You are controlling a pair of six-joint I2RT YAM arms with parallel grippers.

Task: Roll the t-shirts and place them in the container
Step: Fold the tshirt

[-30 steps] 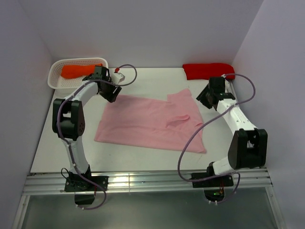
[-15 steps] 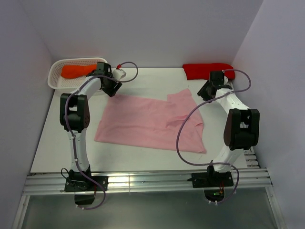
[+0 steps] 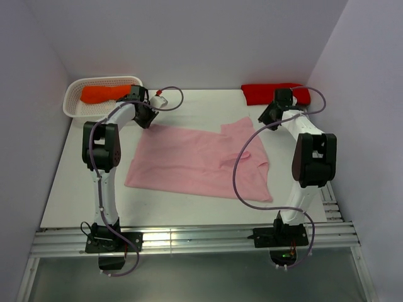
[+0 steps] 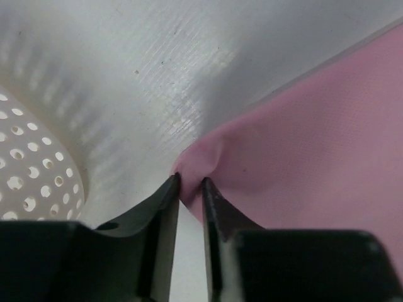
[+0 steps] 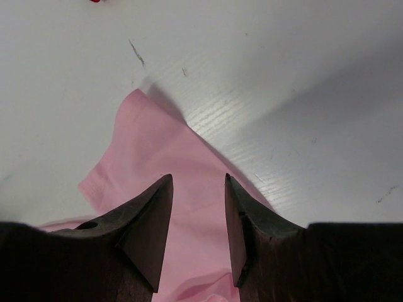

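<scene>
Pink shirt point(image 3: 195, 160) is lying flat on the table point(image 3: 208, 107). Left claw point(image 4: 189, 184) is pinching its far-left corner. Right claw point(image 5: 198, 180) is hanging open over the sleeve point(image 5: 138, 151) at the far right.

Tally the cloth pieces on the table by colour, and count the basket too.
pink shirt: 1
orange bundle: 1
red bundle: 1
white basket: 1
Total: 4
</scene>
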